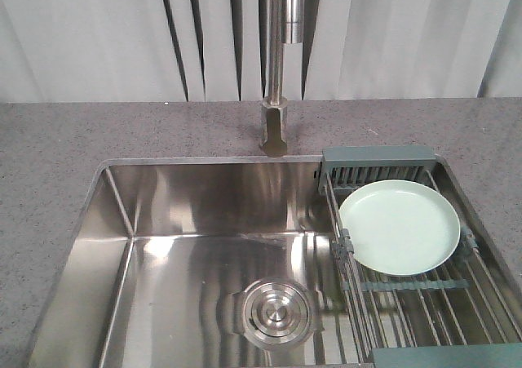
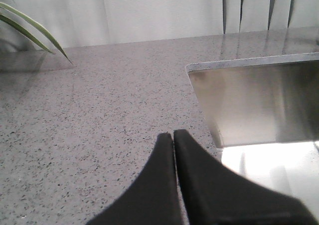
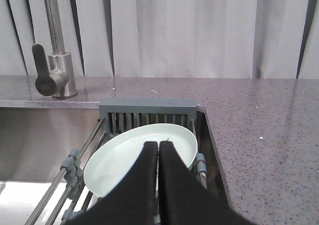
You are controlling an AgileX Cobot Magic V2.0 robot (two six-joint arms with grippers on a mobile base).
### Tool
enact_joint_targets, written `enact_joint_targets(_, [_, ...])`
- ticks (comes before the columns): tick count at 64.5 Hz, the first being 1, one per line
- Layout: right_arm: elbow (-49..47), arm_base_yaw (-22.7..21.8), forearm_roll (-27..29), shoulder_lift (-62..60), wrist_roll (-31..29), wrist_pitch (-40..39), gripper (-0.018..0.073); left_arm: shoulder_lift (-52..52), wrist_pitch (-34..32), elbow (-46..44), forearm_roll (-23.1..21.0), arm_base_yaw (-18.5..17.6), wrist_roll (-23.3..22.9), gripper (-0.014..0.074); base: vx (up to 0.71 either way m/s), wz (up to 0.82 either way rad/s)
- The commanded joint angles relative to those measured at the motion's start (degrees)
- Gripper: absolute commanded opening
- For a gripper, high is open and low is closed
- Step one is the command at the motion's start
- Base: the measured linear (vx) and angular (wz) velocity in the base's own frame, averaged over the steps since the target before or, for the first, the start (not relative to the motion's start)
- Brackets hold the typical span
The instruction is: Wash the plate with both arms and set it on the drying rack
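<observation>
The pale mint-green plate [image 1: 400,225] lies face up on the wire drying rack [image 1: 424,299] at the right end of the sink. In the right wrist view the plate [image 3: 119,162] rests below the rack's slotted grey-green end piece [image 3: 147,112]. My right gripper [image 3: 159,144] is held level in front of the plate, its black fingers pressed together with nothing between them. My left gripper [image 2: 173,134] is shut and empty over the speckled counter, left of the sink's corner. Neither gripper shows in the front view.
The steel sink basin [image 1: 204,254] has a round drain [image 1: 274,309] near its front. A steel faucet [image 1: 277,66] rises behind it, with a dark lever handle [image 3: 44,78]. Grey speckled countertop [image 2: 99,100] surrounds the sink. Plant leaves [image 2: 30,28] reach in at far left.
</observation>
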Motion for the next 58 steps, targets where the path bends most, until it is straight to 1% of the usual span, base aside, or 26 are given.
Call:
enact_joint_targets(1, [0.13, -0.33, -0.11, -0.19, -0.17, -4.61, -0.0001, -0.86, -4.2, -1.4, 0.0, 0.21, -0.49, -0.0006, 0.0, 0.0])
enact_joint_targets(58, [0.13, -0.33, -0.11, -0.19, -0.17, -4.61, -0.0001, -0.86, -4.2, -1.4, 0.0, 0.21, -0.49, -0.0006, 0.0, 0.0])
